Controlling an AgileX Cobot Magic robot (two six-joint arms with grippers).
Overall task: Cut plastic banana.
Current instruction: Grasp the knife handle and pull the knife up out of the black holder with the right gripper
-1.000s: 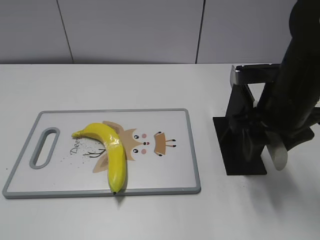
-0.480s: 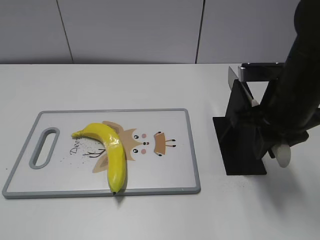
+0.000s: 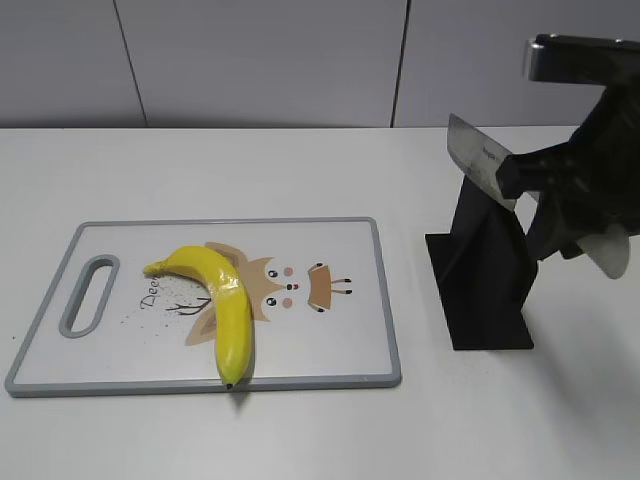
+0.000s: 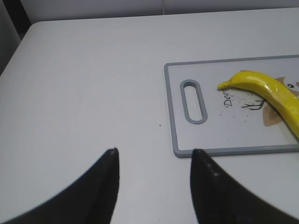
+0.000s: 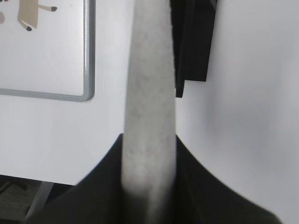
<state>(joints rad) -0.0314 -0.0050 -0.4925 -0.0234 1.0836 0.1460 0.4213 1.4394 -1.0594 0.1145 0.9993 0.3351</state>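
Note:
The plastic banana [image 3: 222, 300] is bright yellow and curved. It lies on the white cutting board [image 3: 330, 350], left of the board's middle, dark tip at the near edge. It also shows in the left wrist view [image 4: 271, 91]. My right gripper [image 3: 560, 200] is shut on the pale handle of a knife [image 5: 149, 93]. The silver blade [image 3: 480, 160] sticks up and left above the black knife stand [image 3: 485, 270]. My left gripper [image 4: 154, 156] is open and empty over bare table, left of the board's handle slot [image 4: 193, 101].
The black knife stand has a flat base [image 3: 480, 335] on the table right of the board. The board's grey rim [image 5: 86, 70] shows in the right wrist view. A white wall stands behind the table.
My right gripper has risen, lifting the knife up out of the stand; the blade now shows above the stand. The banana and board have not moved.

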